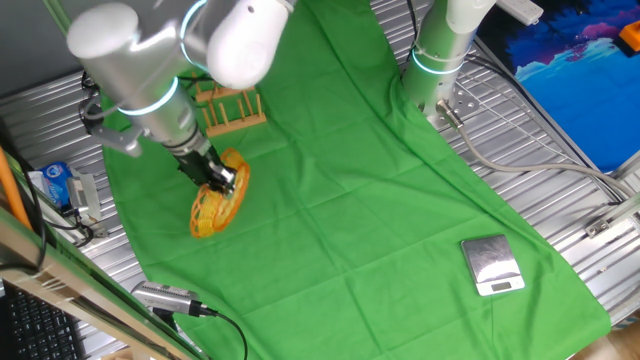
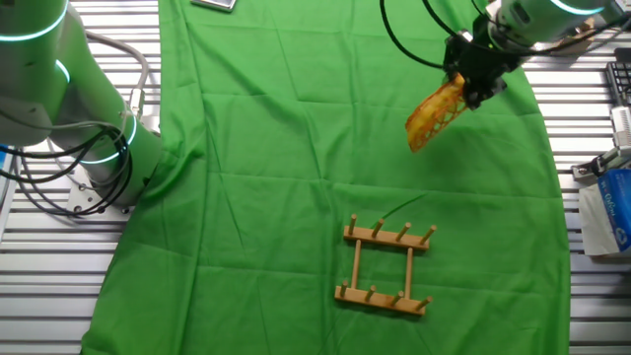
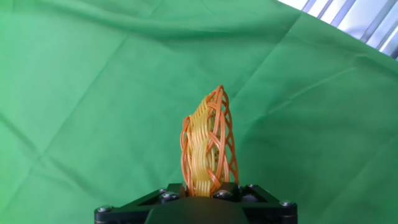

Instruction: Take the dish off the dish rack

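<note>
The yellow-orange woven dish [image 1: 218, 204] hangs on edge in my gripper [image 1: 214, 176], off the rack and just above the green cloth. My gripper is shut on the dish's upper rim. In the other fixed view the dish [image 2: 434, 116] tilts down to the left from the gripper [image 2: 469, 83]. In the hand view the dish [image 3: 207, 147] stands edge-on between the jaws. The wooden dish rack [image 1: 232, 108] stands with no dish in it behind the gripper; it also shows in the other fixed view [image 2: 386, 267], well apart from the dish.
A green cloth [image 1: 350, 170] covers the table. A small silver scale [image 1: 492, 265] lies at the cloth's near right. A second robot base [image 1: 437, 55] stands at the back. A blue-white box [image 1: 56, 184] sits at the left, off the cloth.
</note>
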Available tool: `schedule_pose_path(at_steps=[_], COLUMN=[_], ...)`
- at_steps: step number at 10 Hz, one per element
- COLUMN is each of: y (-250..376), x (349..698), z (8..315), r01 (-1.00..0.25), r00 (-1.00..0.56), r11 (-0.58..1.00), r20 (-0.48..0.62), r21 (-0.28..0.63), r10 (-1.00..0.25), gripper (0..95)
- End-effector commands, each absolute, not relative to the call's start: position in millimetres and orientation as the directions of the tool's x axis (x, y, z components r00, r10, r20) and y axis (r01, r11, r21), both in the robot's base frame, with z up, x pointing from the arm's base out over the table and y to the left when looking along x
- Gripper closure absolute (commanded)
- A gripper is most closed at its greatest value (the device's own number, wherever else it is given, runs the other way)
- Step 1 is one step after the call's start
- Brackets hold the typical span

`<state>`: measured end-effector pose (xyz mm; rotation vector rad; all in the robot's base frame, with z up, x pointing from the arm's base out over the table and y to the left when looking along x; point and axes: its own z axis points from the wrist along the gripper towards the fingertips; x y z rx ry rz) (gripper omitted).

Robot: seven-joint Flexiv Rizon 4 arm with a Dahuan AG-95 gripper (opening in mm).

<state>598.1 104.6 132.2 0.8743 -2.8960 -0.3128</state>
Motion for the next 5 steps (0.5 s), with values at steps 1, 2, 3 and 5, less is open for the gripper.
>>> schedule_pose_path(at_steps=[1,2,3,5], y=[112.1,113.7,114.1,114.0], x=[598.2,597.7,597.4,597.1], z=[129.0,128.4,128.0,127.6], r01=[-0.513,-0.506,-0.5,-0.495], r00=[-0.845,-0.849,-0.853,-0.855], r11=[0.829,0.833,0.837,0.84], r20=[0.041,0.042,0.043,0.047], r21=[0.223,0.223,0.224,0.223], r10=[-0.534,-0.527,-0.521,-0.517], gripper=[95.0,95.0,95.0,95.0])
